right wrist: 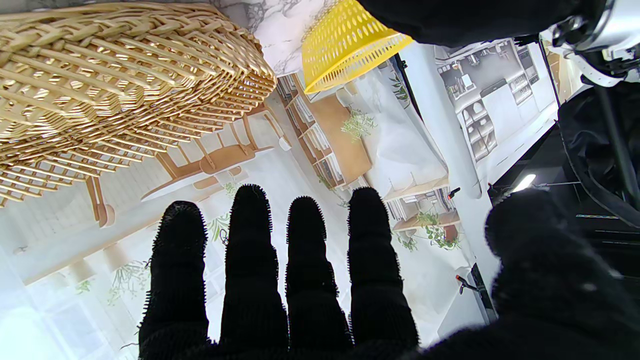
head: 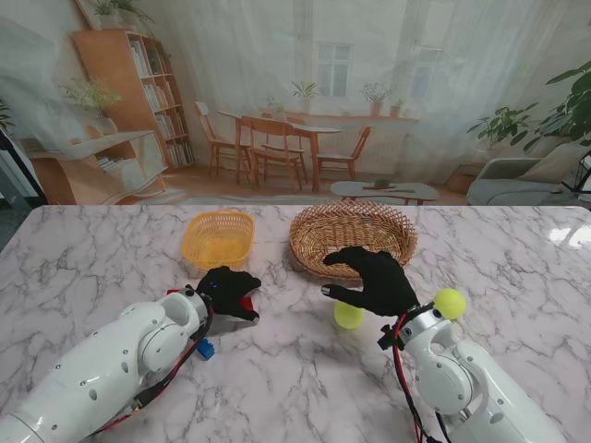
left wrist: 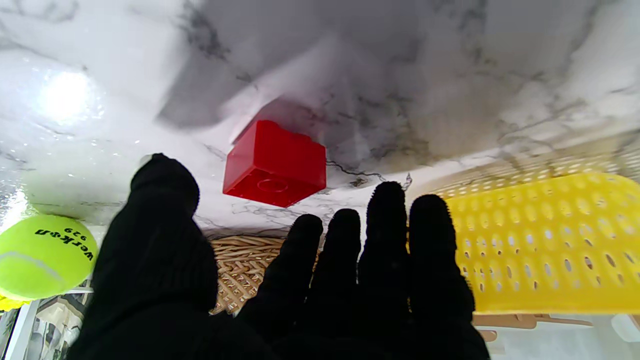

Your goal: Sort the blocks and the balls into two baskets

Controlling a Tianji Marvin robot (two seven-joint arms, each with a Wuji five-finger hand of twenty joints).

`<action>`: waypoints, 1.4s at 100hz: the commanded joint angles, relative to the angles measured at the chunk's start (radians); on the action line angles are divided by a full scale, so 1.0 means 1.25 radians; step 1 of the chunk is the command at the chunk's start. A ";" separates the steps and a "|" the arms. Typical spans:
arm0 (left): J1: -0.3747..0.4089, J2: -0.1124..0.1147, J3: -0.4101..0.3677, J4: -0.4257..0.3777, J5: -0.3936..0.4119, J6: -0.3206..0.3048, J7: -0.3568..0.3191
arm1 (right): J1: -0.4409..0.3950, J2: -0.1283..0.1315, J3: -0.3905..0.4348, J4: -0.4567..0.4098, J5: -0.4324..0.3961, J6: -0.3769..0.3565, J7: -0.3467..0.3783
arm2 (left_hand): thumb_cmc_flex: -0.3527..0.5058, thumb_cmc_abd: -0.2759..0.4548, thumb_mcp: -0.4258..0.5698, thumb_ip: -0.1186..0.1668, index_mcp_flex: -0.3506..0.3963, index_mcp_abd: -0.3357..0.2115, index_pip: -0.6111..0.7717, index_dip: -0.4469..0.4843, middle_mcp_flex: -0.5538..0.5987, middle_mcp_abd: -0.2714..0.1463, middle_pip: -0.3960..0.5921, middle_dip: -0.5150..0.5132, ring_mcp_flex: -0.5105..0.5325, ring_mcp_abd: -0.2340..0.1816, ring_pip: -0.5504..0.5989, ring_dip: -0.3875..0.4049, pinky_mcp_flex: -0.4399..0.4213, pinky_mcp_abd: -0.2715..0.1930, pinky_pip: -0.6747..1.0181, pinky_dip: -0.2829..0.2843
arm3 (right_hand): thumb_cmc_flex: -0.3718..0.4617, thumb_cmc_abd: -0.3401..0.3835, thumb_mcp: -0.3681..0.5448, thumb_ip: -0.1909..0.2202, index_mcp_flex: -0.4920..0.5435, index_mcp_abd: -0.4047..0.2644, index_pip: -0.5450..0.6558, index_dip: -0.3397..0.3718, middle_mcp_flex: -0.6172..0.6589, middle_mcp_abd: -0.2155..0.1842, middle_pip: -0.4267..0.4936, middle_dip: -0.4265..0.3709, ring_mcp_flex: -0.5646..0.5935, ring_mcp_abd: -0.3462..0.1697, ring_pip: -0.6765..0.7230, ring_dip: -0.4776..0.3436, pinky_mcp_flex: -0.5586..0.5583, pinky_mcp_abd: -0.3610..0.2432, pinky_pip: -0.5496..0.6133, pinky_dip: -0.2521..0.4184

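Blue block (head: pixel 205 349) beside the left forearm, left hand (head: pixel 228 293) spread and empty over a red block (left wrist: pixel 274 163), yellow basket (head: pixel 219 238) just beyond, wicker basket (head: pixel 353 238) near the far table edge (head: pixel 305 209), right hand (head: pixel 374 280) open, holding nothing, above one ball (head: pixel 348 316), second ball (head: pixel 450 303) by its wrist, bare marble to either side.

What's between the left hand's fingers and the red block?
Nothing: in the left wrist view, only bare marble table separates the open left hand from the red block.

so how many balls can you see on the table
2. One ball lies just under the right hand, and a second ball sits beside the right wrist, on its right. The arms may hide others.
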 commanded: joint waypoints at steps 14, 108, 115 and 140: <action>-0.016 -0.005 0.020 0.018 -0.015 0.015 -0.023 | -0.002 -0.001 -0.001 0.000 -0.001 0.005 0.001 | 0.037 0.000 0.010 -0.008 0.011 -0.005 0.031 0.030 0.011 -0.010 0.037 0.040 0.014 -0.007 0.041 0.037 0.012 -0.014 0.036 -0.008 | 0.004 0.035 -0.016 0.019 0.023 -0.029 0.003 0.017 0.014 0.003 -0.017 0.004 0.014 0.000 0.011 0.015 -0.001 0.004 0.002 0.008; -0.006 -0.001 0.010 0.011 -0.013 0.029 -0.054 | 0.000 -0.001 -0.004 0.001 -0.006 0.006 -0.007 | 0.250 -0.029 0.077 0.030 0.004 -0.104 0.295 0.220 0.138 -0.067 0.119 0.316 0.116 -0.045 0.179 0.215 0.107 -0.019 0.151 0.060 | 0.005 0.036 -0.016 0.020 0.019 -0.028 0.002 0.017 0.011 0.002 -0.015 0.004 0.013 -0.002 0.011 0.015 -0.003 0.005 0.001 0.008; -0.002 -0.001 0.005 0.004 -0.012 0.031 -0.057 | 0.000 -0.001 -0.005 0.002 -0.007 0.007 -0.007 | 0.288 -0.028 0.063 0.034 0.013 -0.116 0.328 0.209 0.178 -0.071 0.074 0.362 0.130 -0.043 0.190 0.222 0.120 -0.016 0.163 0.064 | 0.005 0.036 -0.017 0.020 0.020 -0.028 0.002 0.017 0.010 0.003 -0.015 0.004 0.013 -0.002 0.012 0.015 -0.003 0.006 0.001 0.008; 0.010 -0.001 -0.011 -0.011 -0.015 0.031 -0.063 | 0.000 -0.002 -0.005 0.002 -0.007 0.009 -0.009 | 0.314 -0.012 0.063 0.041 0.021 -0.125 0.353 0.197 0.214 -0.072 0.029 0.392 0.139 -0.040 0.196 0.226 0.132 -0.016 0.172 0.066 | 0.005 0.037 -0.017 0.020 0.019 -0.027 0.002 0.017 0.008 0.005 -0.015 0.004 0.012 -0.001 0.012 0.015 -0.004 0.006 0.002 0.008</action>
